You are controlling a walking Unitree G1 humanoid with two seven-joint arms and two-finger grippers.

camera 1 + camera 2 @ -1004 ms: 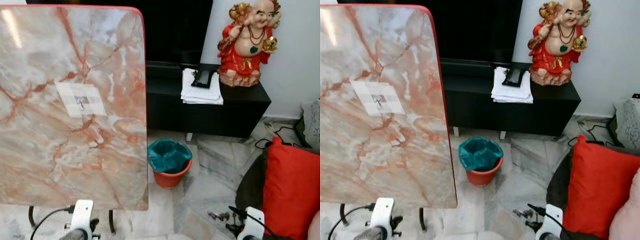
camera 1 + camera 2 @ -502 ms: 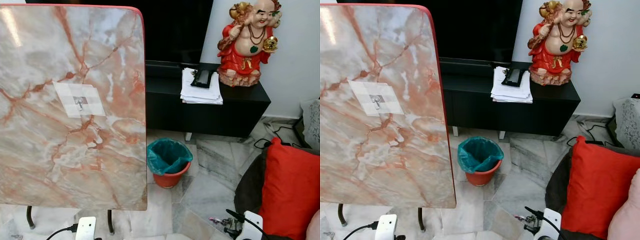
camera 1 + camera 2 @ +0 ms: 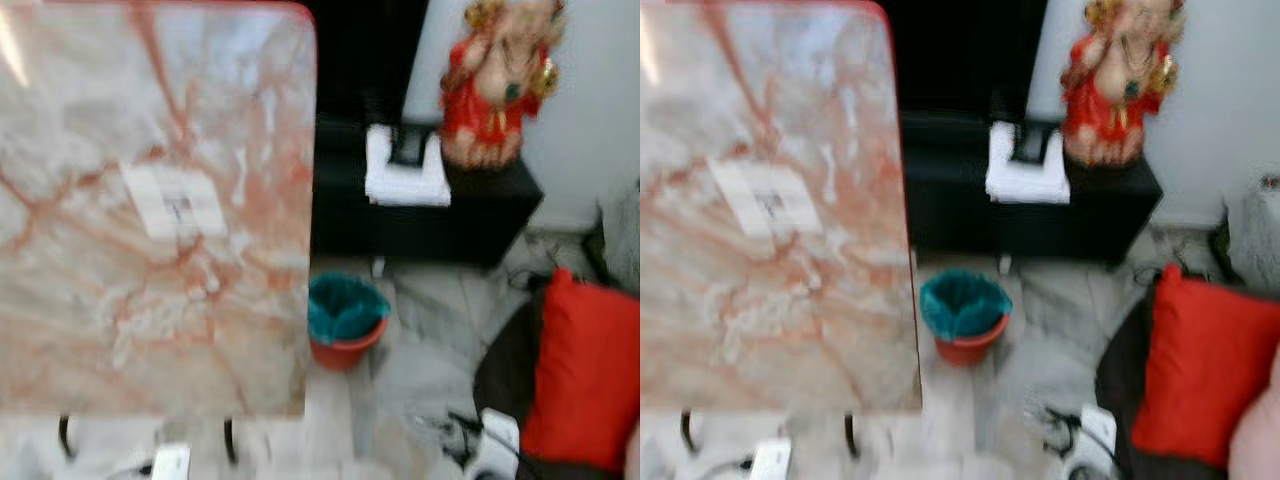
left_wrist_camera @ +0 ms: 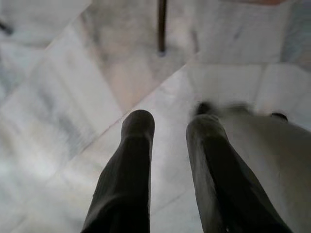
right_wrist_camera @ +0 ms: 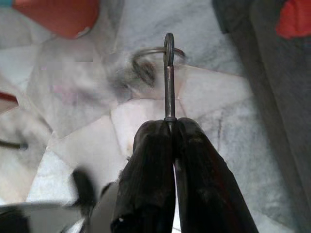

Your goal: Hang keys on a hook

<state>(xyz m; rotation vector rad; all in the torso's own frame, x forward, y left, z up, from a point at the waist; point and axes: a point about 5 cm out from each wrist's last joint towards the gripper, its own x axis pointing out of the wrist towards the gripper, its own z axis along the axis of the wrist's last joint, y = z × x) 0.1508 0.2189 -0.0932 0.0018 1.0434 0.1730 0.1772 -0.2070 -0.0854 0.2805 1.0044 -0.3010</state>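
Observation:
A small metal hook (image 3: 178, 207) sits on a white patch on the upright pink marble tabletop (image 3: 90, 330) to my left front. My right gripper (image 5: 172, 122) hangs low over the floor, shut on a thin key (image 5: 168, 85) whose key ring (image 5: 154, 54) dangles beyond the fingertips. In the blurred left eye view the keys (image 3: 437, 428) are a dark smudge beside the white right wrist (image 3: 495, 442). My left gripper (image 4: 170, 125) is open with nothing between its fingers, pointing down at the marble floor tiles near a table leg (image 4: 161, 26).
An orange bin (image 3: 345, 320) with a teal liner stands on the floor right of the tabletop. Behind it a black cabinet (image 3: 440, 225) carries a paper stack (image 3: 405, 172) and a red statue (image 3: 495, 90). A red cushion (image 3: 585, 370) lies at right.
The head views have blurred and shifted, so the camera is moving. The left wrist has sunk lower in the picture. The right gripper still holds the keys low at the right.

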